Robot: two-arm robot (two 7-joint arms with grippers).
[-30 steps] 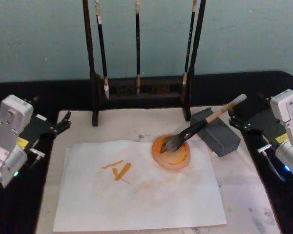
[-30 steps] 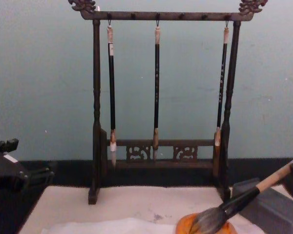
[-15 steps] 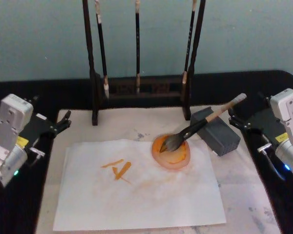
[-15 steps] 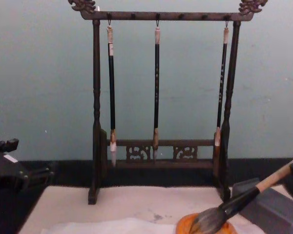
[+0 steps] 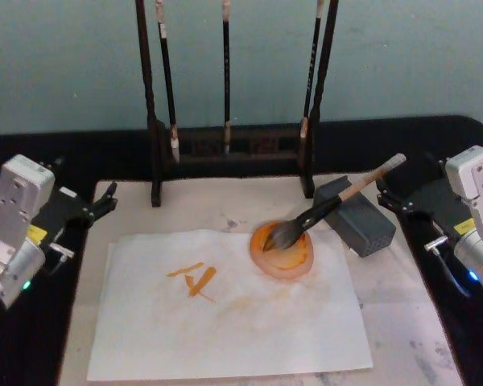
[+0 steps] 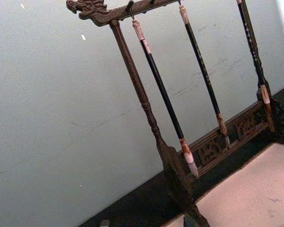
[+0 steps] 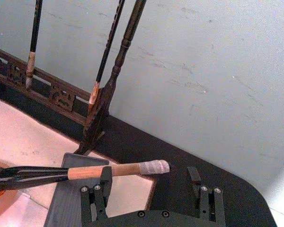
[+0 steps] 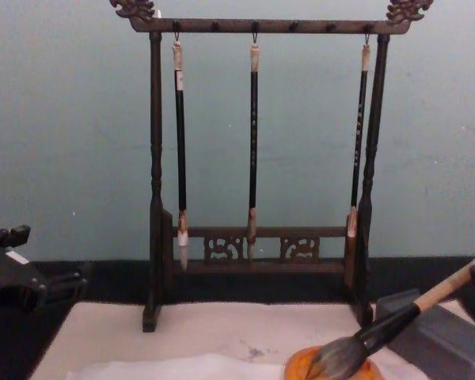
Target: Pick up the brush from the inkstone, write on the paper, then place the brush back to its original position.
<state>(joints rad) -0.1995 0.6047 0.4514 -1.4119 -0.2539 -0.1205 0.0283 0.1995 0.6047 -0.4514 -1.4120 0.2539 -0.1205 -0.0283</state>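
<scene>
Brush (image 5: 335, 204) lies at rest, not held. Its tuft sits in the orange dish (image 5: 294, 261), and its tan handle leans up and back across the top edge of the grey block (image 5: 366, 229). The block props the handle clear of the beige mat (image 5: 402, 314), which leaves room for fingers to close around the shaft. The dish keeps the wet bristles off the paper (image 5: 225, 322).

Paper lies flat on the mat, in front of and to the left of the dish. It overlaps the dish edge or runs just under it; which one cannot be told. Short orange strokes (image 5: 193, 280) mark its left half.

Right gripper (image 7: 149, 183) sits just behind the taped handle end, with its fingers (image 7: 104, 180) spread wide and touching nothing. The handle end appears between and above them. Judged: it is pointed across the handle, either to take hold or having just let go.

Left gripper (image 5: 103, 203) is parked at the mat's left edge, well apart from the brush, its fingers appearing spread in the chest view.

Wooden stand (image 8: 253, 245) stands at the back of the counter (image 5: 64, 157) with three thin brushes (image 8: 253, 142) hanging from it, untouched.

Judged: with strokes already on the paper and the brush seated, the task is either finished or a new cycle is about to begin.
</scene>
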